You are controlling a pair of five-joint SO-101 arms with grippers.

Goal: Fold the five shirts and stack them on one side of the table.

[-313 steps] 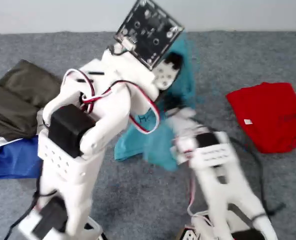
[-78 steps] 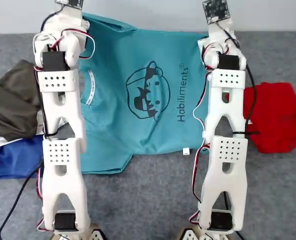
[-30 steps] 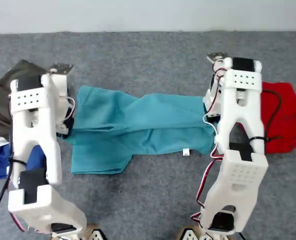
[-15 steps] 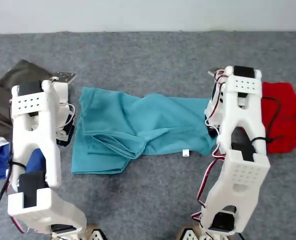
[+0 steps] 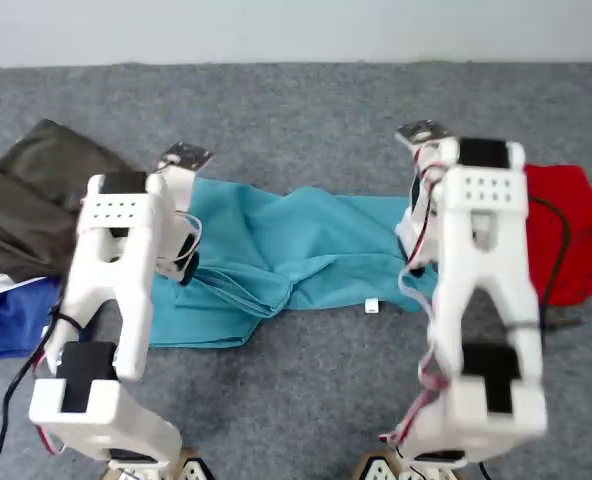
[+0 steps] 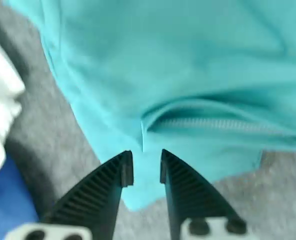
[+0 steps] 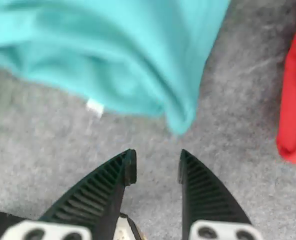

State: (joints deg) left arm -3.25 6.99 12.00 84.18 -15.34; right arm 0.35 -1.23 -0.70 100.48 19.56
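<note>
Across the middle of the grey counter (image 5: 296, 110) the teal shirt (image 5: 306, 250) now lies as a long, rumpled band running from one arm to the other. A couple of seconds ago the two arms held it spread wide and flat at the far side; since then they have brought the far half over the near half and let go. The left pincer (image 6: 142, 167) hangs just above the shirt's edge, by a puckered fold, its jaws parted by a narrow gap with nothing between them. The right pincer (image 7: 155, 167) is a little wider open and equally empty, over bare counter just off the shirt's other end. So the first lengthwise fold looks done, though loosely: a bunched ridge of cloth near the left end has appeared within the last second. I would guess it wants smoothing before the crosswise fold. The red shirt (image 5: 566, 235) sits beside the right arm, and the olive shirt (image 5: 36, 200) and blue shirt (image 5: 16, 315) lie heaped to the left with a white cloth (image 6: 0, 115) between them, so stacking is some way off.
</note>
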